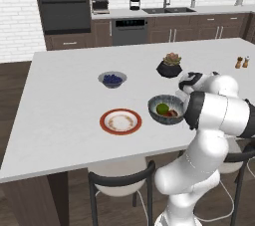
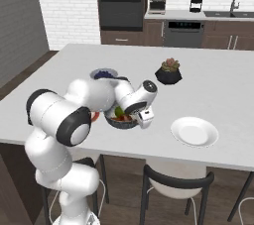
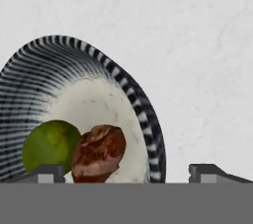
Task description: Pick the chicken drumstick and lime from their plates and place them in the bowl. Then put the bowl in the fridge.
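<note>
The dark ribbed bowl (image 1: 158, 117) (image 2: 115, 123) (image 3: 74, 65) stands on the white island counter near its front edge. Inside it lie the lime (image 1: 162, 108) (image 2: 119, 112) (image 3: 49, 144) and, beside it, the reddish-brown chicken drumstick (image 1: 172, 113) (image 2: 127, 117) (image 3: 99, 151). My gripper (image 2: 145, 119) (image 3: 128, 172) is open at the bowl's right side; in the hand view one fingertip is over the bowl's inside and the other over bare counter, with the rim between them. The orange-rimmed plate (image 1: 120, 121) and the white plate (image 2: 194, 131) are bare. The fridge is out of view.
A small bowl of blueberries (image 1: 112, 79) (image 2: 102, 74) and a potted succulent (image 1: 170, 65) (image 2: 168, 72) stand behind the bowl. Salt and pepper shakers (image 1: 242, 62) are at the far right. Stools (image 1: 121, 182) (image 2: 178, 182) are tucked under the front edge.
</note>
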Controlling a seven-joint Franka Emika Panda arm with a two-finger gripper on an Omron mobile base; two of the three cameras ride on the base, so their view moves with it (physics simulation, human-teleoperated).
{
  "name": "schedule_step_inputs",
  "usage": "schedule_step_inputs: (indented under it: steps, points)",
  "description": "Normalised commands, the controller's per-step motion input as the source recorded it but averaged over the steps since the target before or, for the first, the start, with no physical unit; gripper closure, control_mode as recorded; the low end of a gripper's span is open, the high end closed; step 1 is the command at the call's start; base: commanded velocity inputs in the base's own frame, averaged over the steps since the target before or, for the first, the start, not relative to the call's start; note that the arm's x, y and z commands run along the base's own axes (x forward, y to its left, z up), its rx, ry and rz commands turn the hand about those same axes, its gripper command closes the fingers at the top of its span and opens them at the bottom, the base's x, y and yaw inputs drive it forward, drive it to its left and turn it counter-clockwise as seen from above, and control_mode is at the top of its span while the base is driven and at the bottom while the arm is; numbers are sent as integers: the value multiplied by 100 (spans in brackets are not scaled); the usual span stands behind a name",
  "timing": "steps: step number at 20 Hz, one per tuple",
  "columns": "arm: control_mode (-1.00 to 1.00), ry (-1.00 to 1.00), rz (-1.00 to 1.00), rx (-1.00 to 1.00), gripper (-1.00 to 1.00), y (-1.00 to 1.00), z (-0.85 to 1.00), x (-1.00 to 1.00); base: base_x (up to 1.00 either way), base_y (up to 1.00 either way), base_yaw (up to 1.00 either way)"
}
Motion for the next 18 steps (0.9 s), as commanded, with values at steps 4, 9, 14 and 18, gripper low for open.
schedule_step_inputs:
  steps: [4,9,14,18]
  points:
    - [-100,0,6,0,-100,0,-27,7,0,0,0]
    - [-100,1,4,0,-100,0,-29,9,0,0,0]
    - [-100,1,4,0,-100,0,-25,1,0,0,0]
    - [-100,3,4,0,100,2,-18,1,0,0,0]
